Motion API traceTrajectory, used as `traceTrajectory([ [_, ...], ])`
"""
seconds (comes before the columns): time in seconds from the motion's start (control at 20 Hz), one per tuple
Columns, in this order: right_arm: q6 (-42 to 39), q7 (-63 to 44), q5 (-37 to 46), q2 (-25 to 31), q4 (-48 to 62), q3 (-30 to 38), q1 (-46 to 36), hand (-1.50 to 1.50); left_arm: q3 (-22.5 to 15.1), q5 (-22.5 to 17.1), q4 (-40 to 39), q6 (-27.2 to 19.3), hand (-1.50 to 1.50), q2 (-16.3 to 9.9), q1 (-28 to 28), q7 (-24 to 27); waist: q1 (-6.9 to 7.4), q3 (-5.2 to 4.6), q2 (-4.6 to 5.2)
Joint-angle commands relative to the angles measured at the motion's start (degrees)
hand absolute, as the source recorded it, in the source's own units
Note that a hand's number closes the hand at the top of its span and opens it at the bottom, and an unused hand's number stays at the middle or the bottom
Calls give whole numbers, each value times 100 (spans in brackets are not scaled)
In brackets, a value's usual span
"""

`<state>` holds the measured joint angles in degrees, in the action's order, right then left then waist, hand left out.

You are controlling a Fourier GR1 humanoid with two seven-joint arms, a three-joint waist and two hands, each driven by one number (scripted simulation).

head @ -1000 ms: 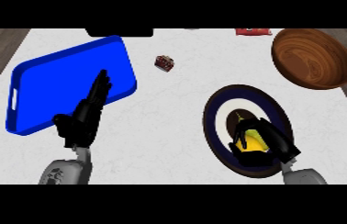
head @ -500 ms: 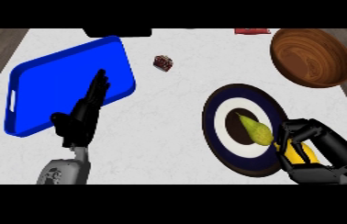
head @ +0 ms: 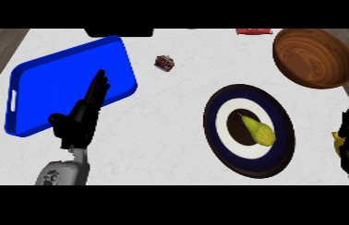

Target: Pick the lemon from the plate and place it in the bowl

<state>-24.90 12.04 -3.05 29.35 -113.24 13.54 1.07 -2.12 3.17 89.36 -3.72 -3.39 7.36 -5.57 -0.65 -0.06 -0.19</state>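
Left hand (head: 80, 115), fingers straight and pressed together, rests at eight o'clock, overlapping a blue tray (head: 48, 83). Right hand (head: 342, 139) barely shows at three o'clock; its finger state cannot be told. The yellow-green fruit, a pear (head: 259, 130), lies on the dark plate (head: 228, 145). The wooden bowl (head: 310, 58) sits at two o'clock.

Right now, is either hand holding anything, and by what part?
The left hand holds nothing. The right hand is mostly out of view at the edge, with something yellow by it; a hold cannot be told.
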Motion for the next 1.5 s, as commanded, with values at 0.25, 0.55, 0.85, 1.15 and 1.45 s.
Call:
traceTrajectory([
  [0.25,107,-2157,-760,766,194,631,-1809,150,33,108,-310,-75,0,62,496,-102,78,1,23],
  [0.55,525,-2756,-170,769,891,274,-2827,150,38,-114,162,164,0,10,-21,9,125,3,22],
  [0.85,424,-2058,755,1204,2117,178,-3227,150,-83,-23,158,158,0,64,-120,14,158,5,35],
  [1.15,1194,-875,2323,1121,3666,-504,-3685,150,-58,145,-333,41,0,125,122,308,213,6,68],
  [1.45,1780,314,2890,1204,5874,-391,-4315,150,24,39,-495,88,0,159,452,195,223,9,81],
])
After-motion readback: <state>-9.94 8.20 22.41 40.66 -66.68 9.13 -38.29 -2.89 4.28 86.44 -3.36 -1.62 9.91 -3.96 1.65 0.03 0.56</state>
